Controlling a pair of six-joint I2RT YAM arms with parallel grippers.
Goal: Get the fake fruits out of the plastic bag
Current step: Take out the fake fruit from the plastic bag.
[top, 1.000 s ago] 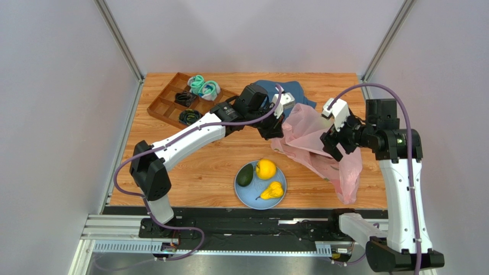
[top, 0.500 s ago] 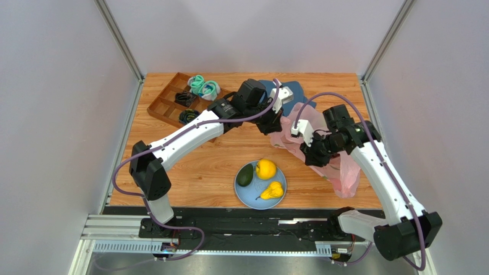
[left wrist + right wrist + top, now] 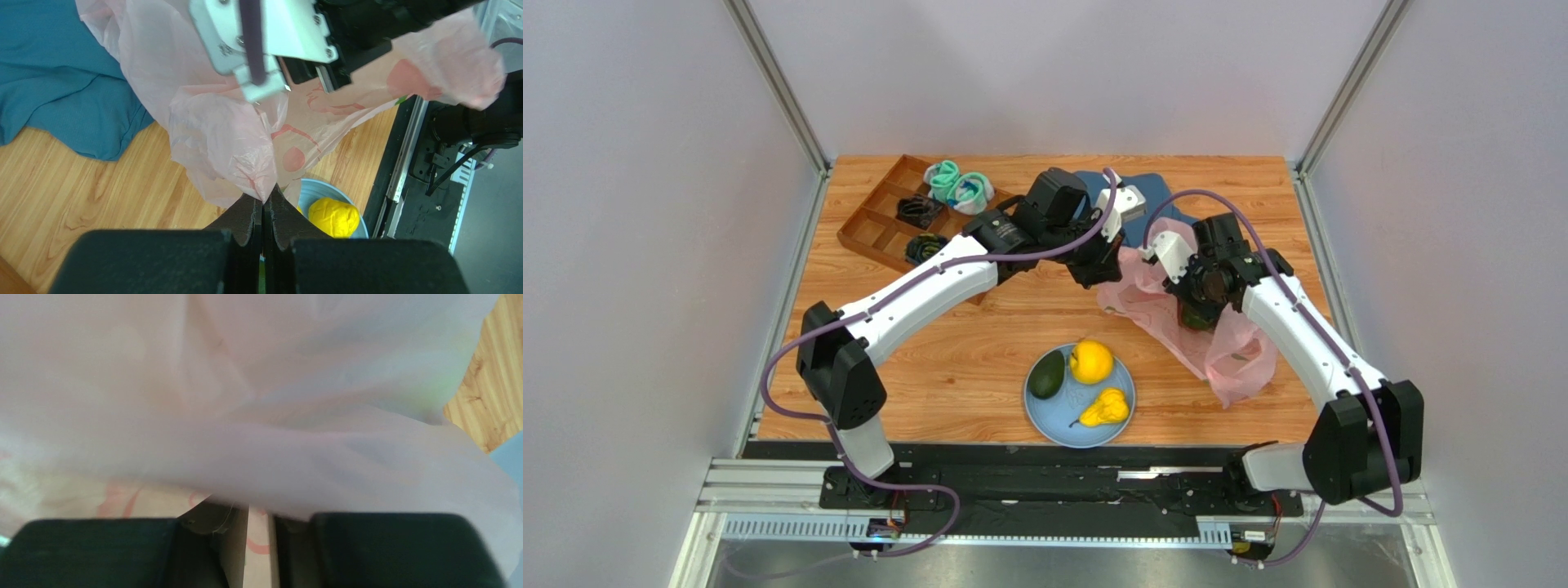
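Note:
The pink plastic bag (image 3: 1238, 355) lies crumpled right of centre. My left gripper (image 3: 1109, 272) is shut on the bag's upper edge (image 3: 221, 116) and holds it up; its fingertips (image 3: 265, 199) pinch a point of film. My right gripper (image 3: 1194, 314) reaches down into the bag. In the right wrist view its fingers (image 3: 209, 523) stand a narrow gap apart, with the tips covered by pink film. Whether they hold anything is hidden. A yellow citrus (image 3: 1090, 363), a yellow pear (image 3: 1104, 408) and a dark green avocado (image 3: 1047, 375) lie on the blue plate (image 3: 1063, 425).
A dark blue cloth (image 3: 1143, 192) lies behind the bag. A brown divided tray (image 3: 879, 223) with teal socks (image 3: 959, 184) stands at the back left. The plate sits near the table's front edge, between the two arms.
My right arm swung left and down into the bag, and its jaws narrowed from wide. The bag's lower end drew in towards the left. The left gripper kept its hold.

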